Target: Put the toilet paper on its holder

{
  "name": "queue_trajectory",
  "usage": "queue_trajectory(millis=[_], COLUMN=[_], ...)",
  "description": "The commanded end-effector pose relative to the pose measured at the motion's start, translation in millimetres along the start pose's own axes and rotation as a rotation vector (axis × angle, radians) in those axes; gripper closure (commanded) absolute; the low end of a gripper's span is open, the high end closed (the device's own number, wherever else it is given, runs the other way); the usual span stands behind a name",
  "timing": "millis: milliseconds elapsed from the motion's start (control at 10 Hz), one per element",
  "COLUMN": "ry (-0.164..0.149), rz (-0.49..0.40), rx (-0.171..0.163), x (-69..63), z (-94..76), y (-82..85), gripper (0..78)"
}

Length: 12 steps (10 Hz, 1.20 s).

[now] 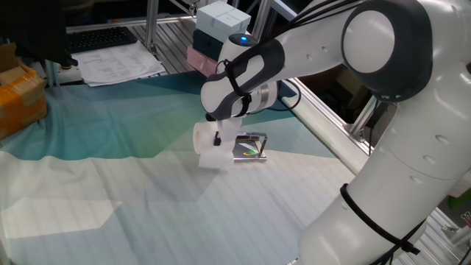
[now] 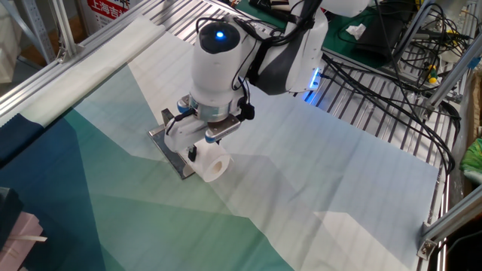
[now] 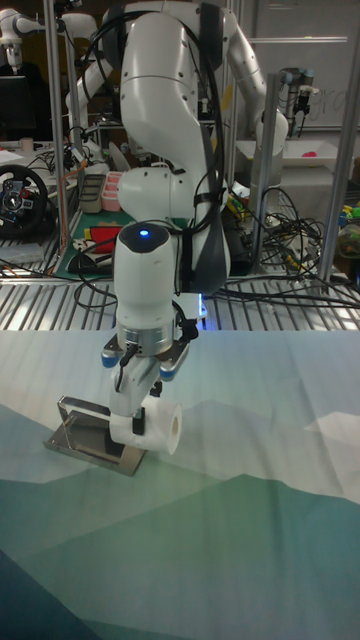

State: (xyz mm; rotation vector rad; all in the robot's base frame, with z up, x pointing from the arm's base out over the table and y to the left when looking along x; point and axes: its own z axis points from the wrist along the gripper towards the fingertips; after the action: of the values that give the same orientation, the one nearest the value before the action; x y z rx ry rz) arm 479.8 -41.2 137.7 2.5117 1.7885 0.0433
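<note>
The gripper [image 2: 197,153] is clenched on the toilet paper [image 2: 210,165], low, just beside the holder [image 2: 163,138] at its 4 o'clock. Next, I think, the hollow core must slide onto the wire bar [image 3: 78,405].

The white arm [image 3: 165,90] bends down from its base, its wrist [image 2: 217,56] pointing straight down with a blue light glowing on top. The tool [image 2: 197,154] hangs vertically low over the worktop, its fingers [image 3: 135,415] closed around the roll.

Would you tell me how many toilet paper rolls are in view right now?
1: the toilet paper is in the gripper, beside the holder. None seen elsewhere.
</note>
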Motion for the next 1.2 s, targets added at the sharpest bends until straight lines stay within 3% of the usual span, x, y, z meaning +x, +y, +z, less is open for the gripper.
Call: queue_trajectory(millis=[100, 1200], ry=[-0.008, 0.007], rz=[0.018, 0.088], rx=[-0.011, -0.011], x=[0.2, 0.2], z=[-1.2, -1.2], y=[1.0, 1.0], gripper=[76.2, 76.2])
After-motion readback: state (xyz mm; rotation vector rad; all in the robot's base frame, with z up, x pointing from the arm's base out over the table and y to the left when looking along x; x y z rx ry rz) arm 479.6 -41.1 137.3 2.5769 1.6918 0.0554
